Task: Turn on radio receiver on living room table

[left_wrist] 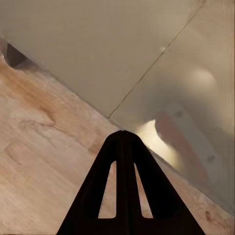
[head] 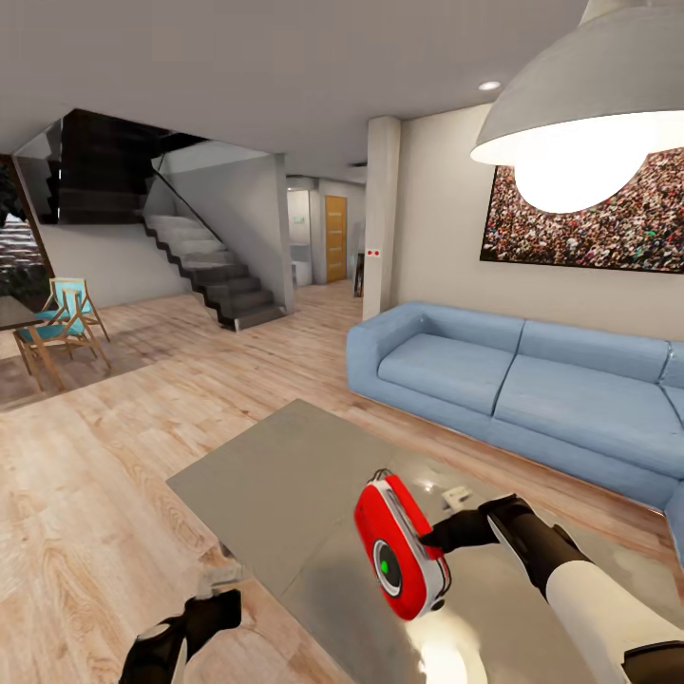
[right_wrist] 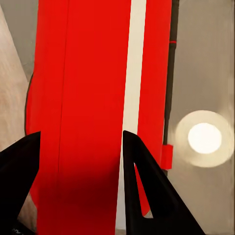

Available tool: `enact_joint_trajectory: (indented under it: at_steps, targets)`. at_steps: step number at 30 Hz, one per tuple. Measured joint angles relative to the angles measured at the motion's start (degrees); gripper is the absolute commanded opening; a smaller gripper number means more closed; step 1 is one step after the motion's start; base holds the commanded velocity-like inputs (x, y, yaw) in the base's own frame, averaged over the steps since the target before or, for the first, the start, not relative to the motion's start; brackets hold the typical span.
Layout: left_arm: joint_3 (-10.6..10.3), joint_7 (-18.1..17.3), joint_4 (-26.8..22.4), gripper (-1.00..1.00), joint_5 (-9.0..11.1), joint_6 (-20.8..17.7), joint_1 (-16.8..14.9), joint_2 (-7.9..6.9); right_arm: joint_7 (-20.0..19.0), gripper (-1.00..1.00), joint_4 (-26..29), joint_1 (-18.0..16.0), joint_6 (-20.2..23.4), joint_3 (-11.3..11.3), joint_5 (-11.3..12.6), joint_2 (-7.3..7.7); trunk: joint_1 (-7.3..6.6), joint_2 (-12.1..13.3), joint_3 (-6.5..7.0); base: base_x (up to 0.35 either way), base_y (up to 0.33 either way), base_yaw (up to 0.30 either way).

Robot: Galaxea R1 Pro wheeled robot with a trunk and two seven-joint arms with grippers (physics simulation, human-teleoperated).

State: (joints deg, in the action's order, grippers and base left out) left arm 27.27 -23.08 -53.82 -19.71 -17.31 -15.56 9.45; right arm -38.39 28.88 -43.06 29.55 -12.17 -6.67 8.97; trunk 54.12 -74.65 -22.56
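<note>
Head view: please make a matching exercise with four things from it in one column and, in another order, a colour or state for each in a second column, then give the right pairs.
Things:
1. radio receiver
2. sofa
3. left gripper
4. pendant lamp

Colour or state:
A. blue, along the wall
B. lit, hanging from above
C. red, held between the right gripper fingers
D. shut, over the table edge

Pairs: 1-C, 2-A, 3-D, 4-B
</note>
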Motion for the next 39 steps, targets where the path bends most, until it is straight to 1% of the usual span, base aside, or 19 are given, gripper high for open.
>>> enact_joint_trajectory:
  at_steps: [3,5,6,9,11,16,17,19,22,24,26,28,30,32,35,39]
  targets:
    - [2.3,-0.1,0.7,-1.00,0.0,1.6,0.0,-0.17,3.2,-1.00,0.0,0.0,0.1,0.0,0.2,-0.11,0.00,0.0,0.00,0.000,0.000,0.000]
    - [2.8,0.0,2.1,-1.00,0.0,1.9,0.0,-0.25,4.1,-1.00,0.0,0.0,0.2,0.0,0.4,-0.18,0.00,0.0,0.00,0.000,0.000,0.000]
    - [2.9,0.0,2.9,-1.00,-0.1,2.0,0.0,-0.43,4.3,-1.00,0.0,0.0,0.3,0.0,0.5,-0.24,0.00,0.0,0.00,0.000,0.000,0.000]
    - [3.0,-0.2,4.3,-1.00,0.1,1.9,0.0,-1.94,4.7,-1.00,0.0,0.0,0.4,0.0,0.5,-0.36,0.00,0.0,0.00,0.000,0.000,0.000]
    - [3.0,-0.3,4.7,-1.00,0.1,1.7,0.0,-2.53,5.2,-1.00,0.0,0.0,0.7,0.0,0.3,-0.35,0.00,0.0,0.00,0.000,0.000,0.000]
    - [3.3,-0.3,4.9,-1.00,0.2,1.5,0.0,-2.94,9.8,-1.00,0.0,0.0,2.0,-0.1,0.1,-0.40,0.00,0.0,0.00,0.000,0.000,0.000]
    - [3.3,-0.2,5.1,-1.00,0.1,1.5,0.0,-2.97,10.8,-1.00,0.0,0.0,2.9,-0.1,0.6,-0.42,0.00,0.0,0.00,0.000,0.000,0.000]
    - [3.4,-0.2,6.3,-1.00,0.1,1.5,0.0,-3.14,12.0,-1.00,0.0,0.0,4.7,-0.2,0.3,-0.42,0.00,0.0,0.00,0.000,0.000,0.000]
    - [3.7,-0.1,8.9,-1.00,0.0,1.7,0.0,-3.38,12.6,-1.00,-0.1,0.0,6.5,-0.2,0.8,-0.45,0.00,0.0,0.00,0.000,0.000,0.000]
    - [4.3,0.0,9.8,-1.00,0.0,1.8,0.0,-3.44,12.7,-1.00,-0.2,0.0,7.2,-0.2,0.8,-0.50,0.00,0.0,0.00,0.000,0.000,0.000]
    - [5.5,0.0,10.2,-1.00,0.0,2.0,0.0,-3.46,12.8,-1.00,-0.4,0.0,8.6,-0.2,0.8,-0.49,0.00,0.0,0.00,0.000,0.000,0.000]
    - [7.2,0.0,10.6,-1.00,0.0,2.1,0.0,-3.47,12.8,-1.00,-0.4,0.0,9.9,-0.2,0.6,-0.46,0.00,0.0,0.00,0.000,0.000,0.000]
    - [9.0,0.1,10.8,-1.00,0.0,2.2,0.0,-3.47,12.8,-1.00,-0.4,0.0,10.5,-0.2,0.8,-0.47,0.00,0.0,0.00,0.000,0.000,0.000]
    - [10.2,0.1,10.9,-1.00,0.0,2.3,0.0,-3.47,12.8,-1.00,-0.4,0.0,10.7,-0.2,0.8,-0.45,0.00,0.0,0.00,0.000,0.000,0.000]
    - [11.0,0.1,11.1,-1.00,-0.1,2.3,0.1,-3.71,12.8,-1.00,-0.4,0.0,10.8,-0.2,0.8,-0.45,0.00,0.0,0.00,0.000,0.000,0.000]
    - [11.1,0.1,11.2,-1.00,-0.1,2.3,0.1,-4.06,12.8,-1.00,-0.5,0.0,10.8,-0.1,0.8,-0.45,0.00,0.0,0.00,0.000,0.000,0.000]
